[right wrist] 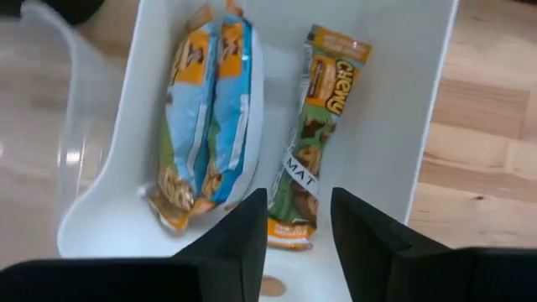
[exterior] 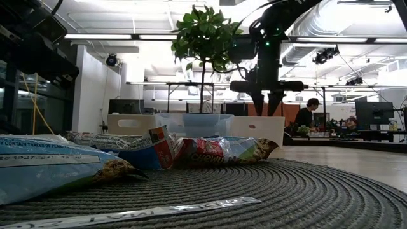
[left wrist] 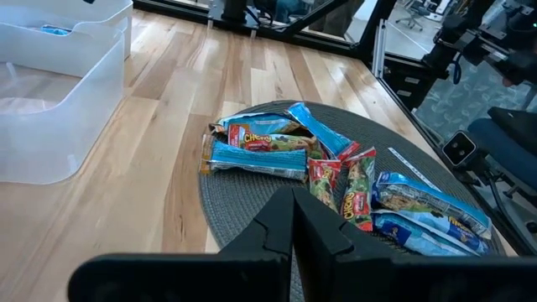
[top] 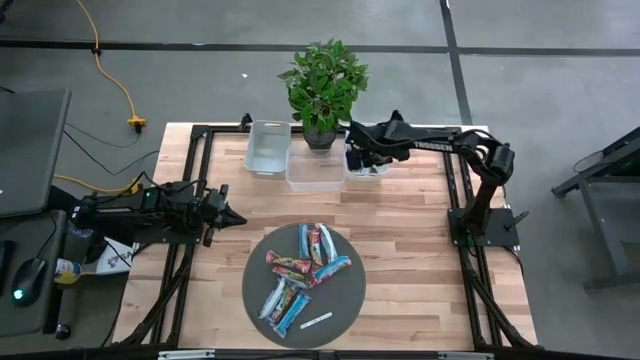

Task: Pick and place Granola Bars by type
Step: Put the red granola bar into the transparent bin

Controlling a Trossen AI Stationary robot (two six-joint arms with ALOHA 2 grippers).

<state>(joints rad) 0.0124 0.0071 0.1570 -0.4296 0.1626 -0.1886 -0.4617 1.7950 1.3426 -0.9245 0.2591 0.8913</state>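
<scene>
Several granola bars in light blue and red wrappers lie in a loose pile on a round grey mat; they also show in the left wrist view and the low view. My left gripper is shut and hovers left of the mat, pointing at the pile. My right gripper is open above the far right white bin. In that bin lie two light-blue-and-orange bars and a tan-orange bar, flat on its floor.
A clear bin and a light grey bin stand left of the white one along the far edge, with a potted plant behind them. A thin white strip label lies on the mat's near side. Bare wood lies between the mat and the bins.
</scene>
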